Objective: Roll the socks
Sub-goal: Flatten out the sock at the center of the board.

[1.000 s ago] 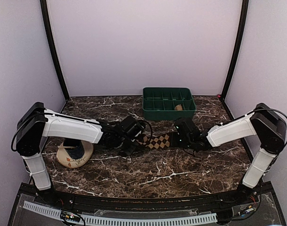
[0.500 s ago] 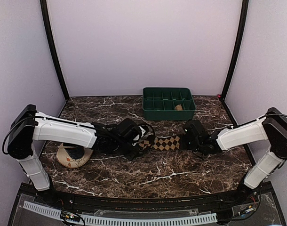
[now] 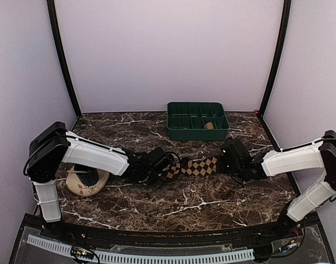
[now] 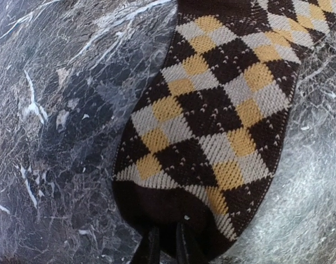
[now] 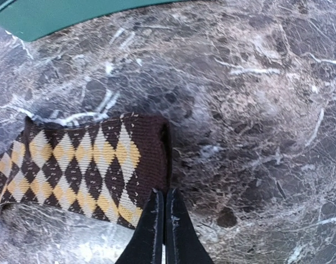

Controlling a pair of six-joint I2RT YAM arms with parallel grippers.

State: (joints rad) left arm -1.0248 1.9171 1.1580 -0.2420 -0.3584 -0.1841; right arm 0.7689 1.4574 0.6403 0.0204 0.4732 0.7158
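One diamond-check sock (image 3: 195,166) lies flat and stretched on the marble table between the two grippers. My left gripper (image 3: 160,168) is at its dark toe. In the left wrist view the toe (image 4: 173,212) fills the narrow gap between the two nearly closed fingers (image 4: 151,248), which are closing on it. My right gripper (image 3: 227,161) is at the cuff end. In the right wrist view its fingers (image 5: 156,220) are pressed together, with their tips on the lower corner of the brown cuff (image 5: 148,151) and no fabric visible between them. A tan sock (image 3: 210,125) lies in the green tray.
A green compartment tray (image 3: 179,118) stands at the back centre, and its corner (image 5: 58,16) shows in the right wrist view. A round cream dish (image 3: 74,186) holding a dark blue cylinder (image 3: 91,177) sits at the left, under the left arm.
The right gripper and the sock's cuff end have shifted to the right. The sock now lies longer and flatter. The left arm's elbow has swung back toward the centre.
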